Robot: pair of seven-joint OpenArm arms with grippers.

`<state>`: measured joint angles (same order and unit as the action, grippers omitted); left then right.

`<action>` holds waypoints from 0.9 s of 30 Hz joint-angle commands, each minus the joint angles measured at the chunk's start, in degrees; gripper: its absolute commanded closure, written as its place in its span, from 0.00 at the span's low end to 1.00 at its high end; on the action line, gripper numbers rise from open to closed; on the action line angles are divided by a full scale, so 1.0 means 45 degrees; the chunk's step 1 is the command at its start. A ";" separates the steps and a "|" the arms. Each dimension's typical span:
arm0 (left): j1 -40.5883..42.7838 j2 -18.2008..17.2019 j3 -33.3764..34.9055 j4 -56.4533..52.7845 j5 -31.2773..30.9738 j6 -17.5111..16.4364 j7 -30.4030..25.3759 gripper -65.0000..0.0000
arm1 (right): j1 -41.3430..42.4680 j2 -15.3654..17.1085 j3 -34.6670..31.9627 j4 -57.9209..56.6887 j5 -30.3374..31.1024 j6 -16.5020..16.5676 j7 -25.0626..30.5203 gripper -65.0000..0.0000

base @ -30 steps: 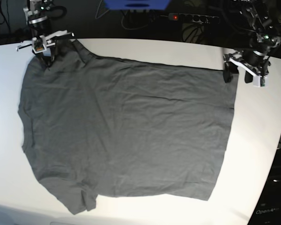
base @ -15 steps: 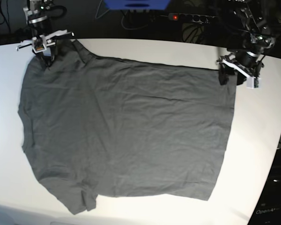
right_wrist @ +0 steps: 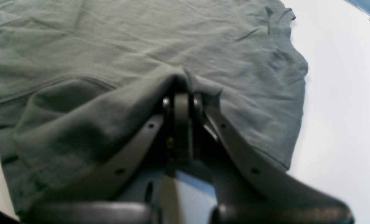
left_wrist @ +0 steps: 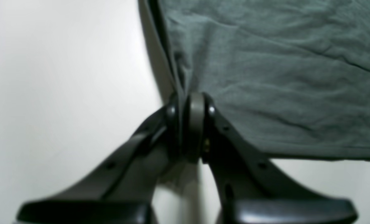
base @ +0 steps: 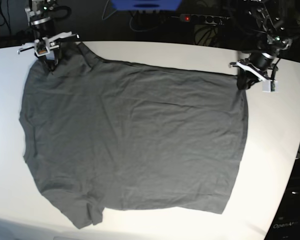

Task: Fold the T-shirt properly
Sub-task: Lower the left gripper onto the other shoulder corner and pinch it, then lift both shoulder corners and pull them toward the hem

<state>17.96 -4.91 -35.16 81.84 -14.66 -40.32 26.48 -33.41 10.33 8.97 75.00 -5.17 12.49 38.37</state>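
1. Base view: the T-shirt (base: pixel 140 140) spreads across the middle of the white counter (base: pixel 277 120). My left claw (base: pixel 243 82) pinches its upper-right corner; my right claw (base: pixel 51 64) grips the bunched cloth upper left. Something blue (base: pixel 146 4) sits at the top edge; the lower-right corner is dark.
2. Left wrist view: the side edge runs between my closed fingers. I should lift gently, level with the other side, so the hem stays straight.
3. Right wrist view: cloth bulges over my grip; I'd draw it taut before folding.
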 commanded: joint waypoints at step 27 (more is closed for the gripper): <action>0.1412 0.0299 -0.0090 0.3800 0.0629 0.0070 0.2194 0.96 | 0.0245 0.0958 0.0810 0.1413 0.0162 0.0008 0.0352 0.99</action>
<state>24.47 -3.01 -35.31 97.82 -11.14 -40.21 37.34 -32.12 13.80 12.01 80.29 -5.43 12.86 38.26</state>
